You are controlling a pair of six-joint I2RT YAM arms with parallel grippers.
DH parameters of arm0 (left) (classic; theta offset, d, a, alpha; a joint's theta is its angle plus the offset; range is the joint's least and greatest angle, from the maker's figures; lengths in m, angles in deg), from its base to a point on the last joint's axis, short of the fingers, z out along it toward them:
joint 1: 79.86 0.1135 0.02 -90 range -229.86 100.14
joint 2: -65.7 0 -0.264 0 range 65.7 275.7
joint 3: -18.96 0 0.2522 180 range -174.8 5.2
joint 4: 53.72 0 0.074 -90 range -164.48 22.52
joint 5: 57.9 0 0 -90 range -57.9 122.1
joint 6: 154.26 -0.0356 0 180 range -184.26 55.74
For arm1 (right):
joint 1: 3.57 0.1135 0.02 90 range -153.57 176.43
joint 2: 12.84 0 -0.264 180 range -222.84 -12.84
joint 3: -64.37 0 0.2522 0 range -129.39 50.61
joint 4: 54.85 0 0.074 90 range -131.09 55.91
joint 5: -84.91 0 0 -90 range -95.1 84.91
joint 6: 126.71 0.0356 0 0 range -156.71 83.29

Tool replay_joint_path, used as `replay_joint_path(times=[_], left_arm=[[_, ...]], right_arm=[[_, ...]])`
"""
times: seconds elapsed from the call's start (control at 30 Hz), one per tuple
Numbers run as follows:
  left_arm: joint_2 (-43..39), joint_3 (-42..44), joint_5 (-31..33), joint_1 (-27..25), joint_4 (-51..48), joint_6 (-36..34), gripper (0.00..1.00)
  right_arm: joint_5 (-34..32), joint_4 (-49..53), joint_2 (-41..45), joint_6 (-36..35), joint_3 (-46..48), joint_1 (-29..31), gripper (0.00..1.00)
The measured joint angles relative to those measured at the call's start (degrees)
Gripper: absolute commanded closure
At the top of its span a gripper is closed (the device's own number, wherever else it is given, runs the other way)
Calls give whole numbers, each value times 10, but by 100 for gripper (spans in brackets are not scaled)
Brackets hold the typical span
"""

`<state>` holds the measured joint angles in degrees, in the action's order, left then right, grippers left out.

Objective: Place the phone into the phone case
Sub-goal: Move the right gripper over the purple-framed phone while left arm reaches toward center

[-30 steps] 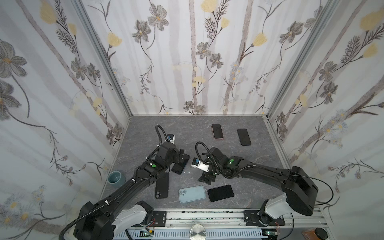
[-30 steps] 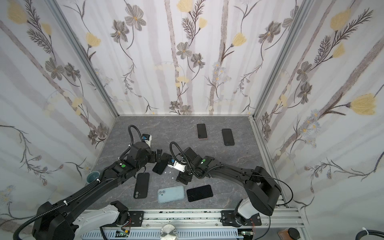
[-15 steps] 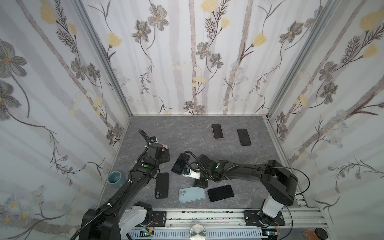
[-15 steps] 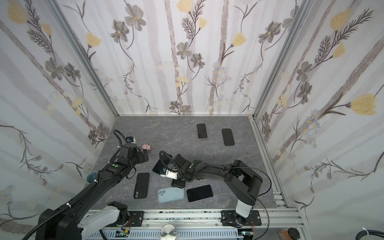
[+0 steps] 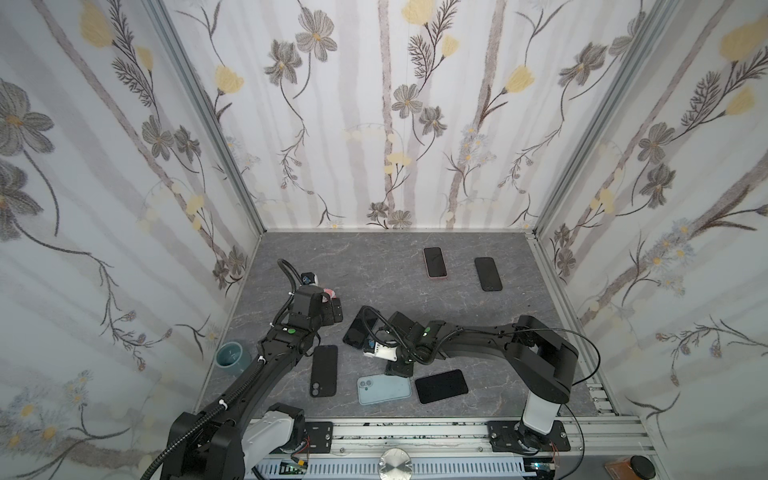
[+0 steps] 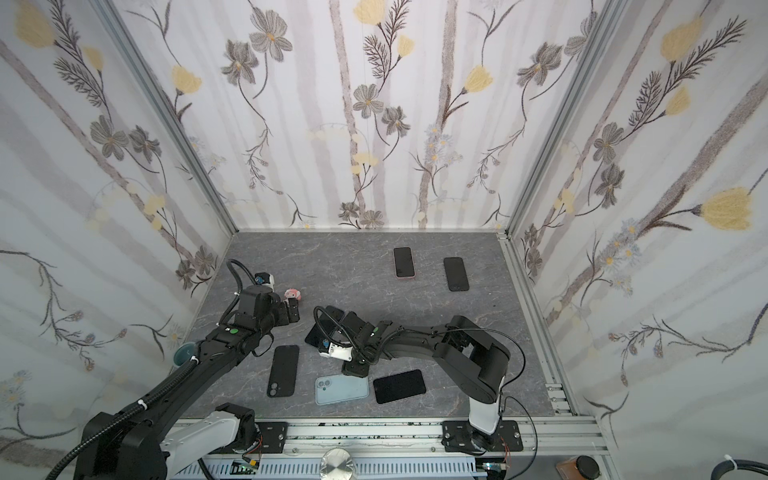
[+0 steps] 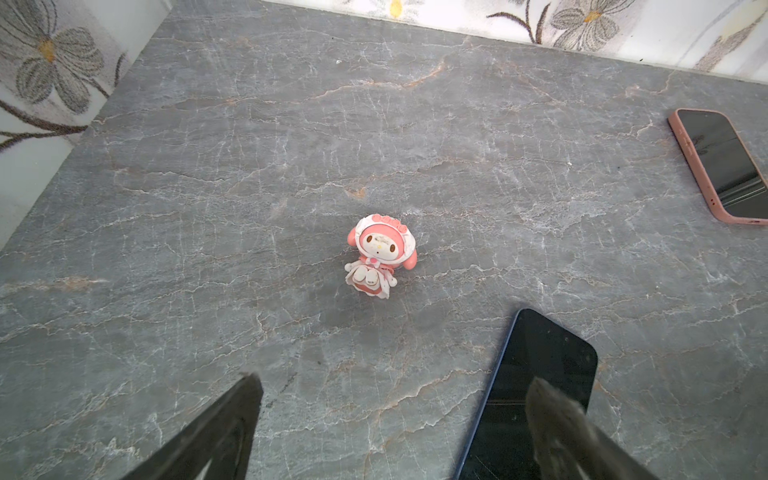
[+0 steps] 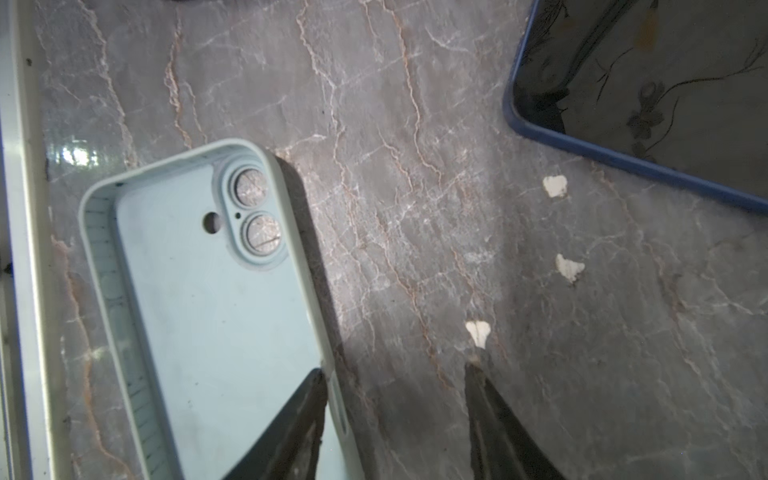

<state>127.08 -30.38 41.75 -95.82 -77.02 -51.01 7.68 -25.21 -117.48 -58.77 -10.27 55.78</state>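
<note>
Straddles one long wall of the pale blue phone case (image 8: 216,291) with the right tool (image 8: 395,370), jaws apart, gripping nothing. Shows the case empty, hollow side up, at the front of the worktop (image 5: 374,270), a black phone (image 5: 441,386) flat just beside it. Holds the left tool (image 7: 395,378) wide open and empty above the worktop, near a pink figurine (image 7: 376,259) and a blue-edged phone (image 7: 548,353). Looks to be at the opening step: securing the case ahead of loading. Calls next for closing on that wall without tipping the case, then fetching a phone, likeliest the black one, camera end matched.
</note>
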Motion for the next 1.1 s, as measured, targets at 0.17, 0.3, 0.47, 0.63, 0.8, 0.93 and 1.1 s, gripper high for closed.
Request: replay_joint_path(times=[0.17, 0.3, 0.47, 0.63, 0.8, 0.93, 1.1], left_arm=[[1, 0, -2, 0, 3, -8, 0], [1, 0, -2, 2, 3, -9, 0], [1, 0, -2, 4, 3, -11, 0], [1, 0, -2, 4, 3, -11, 0], [2, 0, -2, 5, 3, -12, 0], [5, 0, -2, 6, 3, -12, 0], [7, 0, -2, 8, 3, -13, 0]], right_arm=[[-14, 9, -1, -8, -1, -1, 49], [-32, 12, -1, -10, -2, 0, 52], [-65, 12, 0, -16, -2, -9, 52], [-98, 13, 11, -30, 6, -50, 51], [-127, 14, 23, -57, 17, -95, 50], [-145, 13, 23, -89, 16, -144, 49], [-176, 9, 12, -124, 0, -196, 47]])
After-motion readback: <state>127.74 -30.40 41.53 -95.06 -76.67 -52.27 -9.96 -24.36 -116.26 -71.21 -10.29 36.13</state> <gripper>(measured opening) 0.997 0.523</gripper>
